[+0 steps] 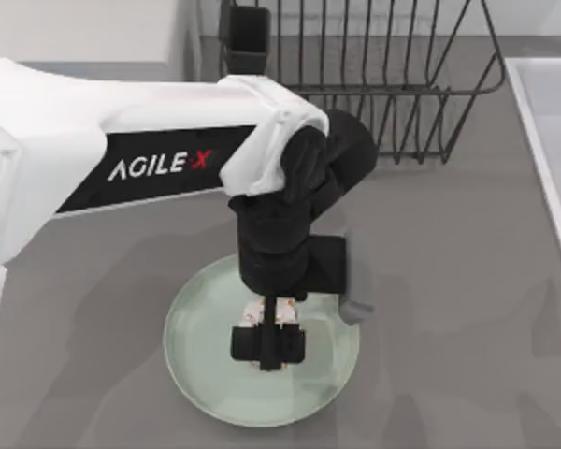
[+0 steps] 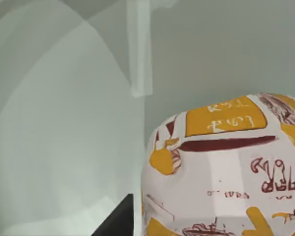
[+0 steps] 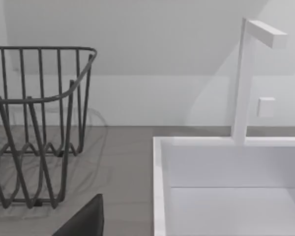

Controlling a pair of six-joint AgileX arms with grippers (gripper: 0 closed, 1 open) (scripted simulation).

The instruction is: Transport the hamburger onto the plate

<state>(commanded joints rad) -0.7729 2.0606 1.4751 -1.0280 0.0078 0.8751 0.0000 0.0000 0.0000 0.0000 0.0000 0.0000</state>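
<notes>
On the grey desk (image 1: 449,281), left pincer (image 1: 269,344) pinching the hamburger (image 1: 267,313) over the plate (image 1: 201,327); looks light, squishy, paper-slick, so hold its sides gently.

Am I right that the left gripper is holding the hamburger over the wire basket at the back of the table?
Not quite: the left gripper holds the hamburger over the plate, not the wire basket, which stands apart at the back of the table. The top view shows this.
</notes>
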